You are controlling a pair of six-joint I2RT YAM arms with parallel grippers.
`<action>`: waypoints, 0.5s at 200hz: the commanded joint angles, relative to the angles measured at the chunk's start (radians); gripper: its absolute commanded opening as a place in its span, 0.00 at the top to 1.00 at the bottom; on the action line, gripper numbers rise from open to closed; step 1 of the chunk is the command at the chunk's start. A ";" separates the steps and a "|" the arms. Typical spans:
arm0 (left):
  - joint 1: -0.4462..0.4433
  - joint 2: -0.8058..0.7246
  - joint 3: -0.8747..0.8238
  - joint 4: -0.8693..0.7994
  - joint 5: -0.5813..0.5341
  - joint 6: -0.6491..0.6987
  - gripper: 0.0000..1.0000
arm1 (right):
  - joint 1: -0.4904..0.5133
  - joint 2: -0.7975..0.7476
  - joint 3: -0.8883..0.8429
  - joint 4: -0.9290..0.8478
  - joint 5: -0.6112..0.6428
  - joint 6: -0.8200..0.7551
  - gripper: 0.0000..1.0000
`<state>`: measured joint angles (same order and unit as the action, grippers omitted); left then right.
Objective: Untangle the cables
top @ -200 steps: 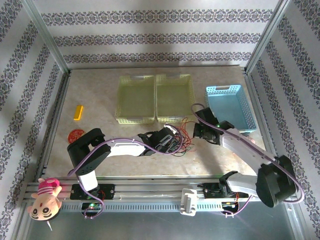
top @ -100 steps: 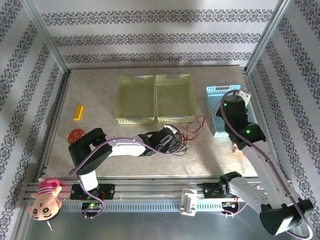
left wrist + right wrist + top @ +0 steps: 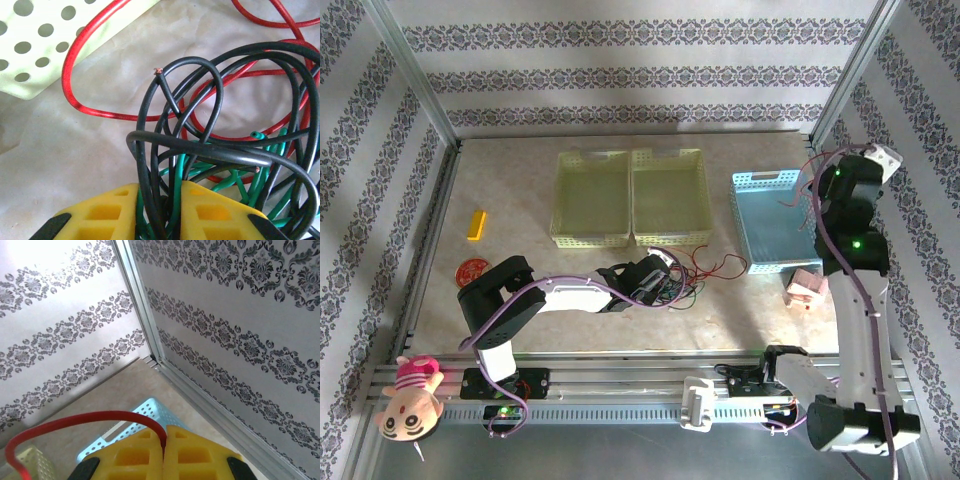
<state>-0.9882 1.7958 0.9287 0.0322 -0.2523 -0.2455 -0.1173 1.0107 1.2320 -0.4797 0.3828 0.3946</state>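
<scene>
Though heaped just before the yellow basket (image 3: pixel 668 240), cables (image 3: pixel 200 145) pinched, black and green strands, between the nearly closed left gripper (image 3: pixel 159 192). High beside the blue basket (image 3: pixel 765 180), right gripper (image 3: pixel 164 432) clamped shut on a red cable (image 3: pixel 100 415); its run toward the heap hard to trace.

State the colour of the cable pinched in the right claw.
The cable is red, clearest in the right wrist view.
</scene>
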 commanded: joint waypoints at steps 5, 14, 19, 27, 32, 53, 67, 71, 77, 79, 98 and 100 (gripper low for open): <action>0.000 0.038 -0.054 -0.079 0.011 -0.001 0.92 | -0.034 0.078 -0.013 -0.020 -0.125 0.035 1.00; -0.001 0.034 -0.056 -0.076 0.011 -0.001 0.94 | -0.037 0.099 -0.047 -0.007 -0.136 0.055 1.00; 0.000 0.032 -0.056 -0.075 0.011 0.001 0.95 | -0.039 0.112 -0.067 -0.002 -0.144 0.067 1.00; 0.000 0.033 -0.056 -0.075 0.012 0.002 0.96 | -0.042 0.136 -0.094 0.011 -0.161 0.082 1.00; 0.000 0.031 -0.056 -0.076 0.010 0.002 0.97 | -0.044 0.152 -0.108 0.014 -0.170 0.091 1.00; -0.001 0.028 -0.057 -0.078 0.006 -0.002 0.98 | -0.044 0.226 -0.146 0.016 -0.174 0.131 1.00; -0.001 0.024 -0.060 -0.074 0.005 -0.003 0.98 | -0.042 0.261 -0.170 0.017 -0.148 0.178 1.00; 0.000 0.023 -0.063 -0.072 0.004 -0.004 0.98 | -0.042 0.266 -0.180 0.018 -0.142 0.196 1.00; -0.001 0.022 -0.065 -0.069 0.000 -0.006 0.97 | -0.042 0.274 -0.197 0.031 -0.135 0.219 1.00; -0.001 0.022 -0.066 -0.068 -0.001 -0.007 0.97 | -0.042 0.276 -0.205 0.037 -0.134 0.226 1.00; -0.001 0.020 -0.070 -0.059 -0.002 -0.007 0.96 | -0.041 0.307 -0.245 0.077 -0.176 0.270 0.90; -0.001 0.020 -0.069 -0.060 -0.003 -0.007 0.96 | -0.041 0.312 -0.246 0.078 -0.185 0.272 0.87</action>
<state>-0.9882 1.7851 0.9051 0.0620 -0.2523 -0.2474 -0.1535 1.2991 1.0199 -0.4522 0.2356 0.5735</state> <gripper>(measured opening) 0.168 0.051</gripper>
